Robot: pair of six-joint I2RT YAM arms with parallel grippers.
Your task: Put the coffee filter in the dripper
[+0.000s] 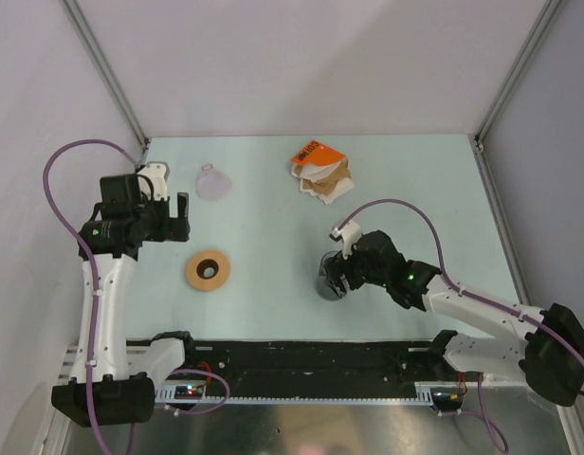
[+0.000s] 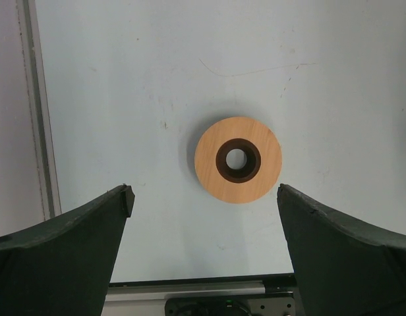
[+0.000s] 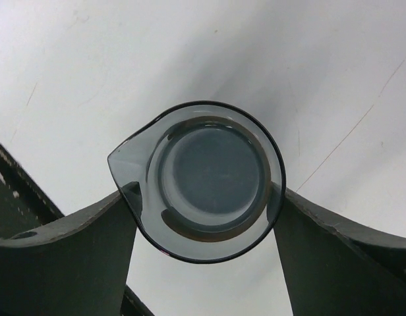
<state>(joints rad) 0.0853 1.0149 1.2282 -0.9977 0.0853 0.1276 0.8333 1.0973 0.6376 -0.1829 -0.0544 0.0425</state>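
The dripper (image 1: 213, 182), a clear pinkish funnel, lies on the table at the back left. The coffee filter (image 1: 311, 176) shows as white paper in a pile with brown papers and an orange pack at the back centre. My left gripper (image 1: 178, 220) (image 2: 203, 197) is open and empty, held above the tan wooden ring (image 1: 208, 270) (image 2: 238, 159). My right gripper (image 1: 332, 275) (image 3: 204, 197) has its fingers against both sides of the dark grey cup (image 1: 328, 284) (image 3: 206, 181), which is held above the table near the front centre.
The orange pack (image 1: 309, 152) and brown papers (image 1: 336, 180) lie at the back centre. Grey walls with metal posts close the table at the left, back and right. A black rail (image 1: 301, 355) runs along the near edge.
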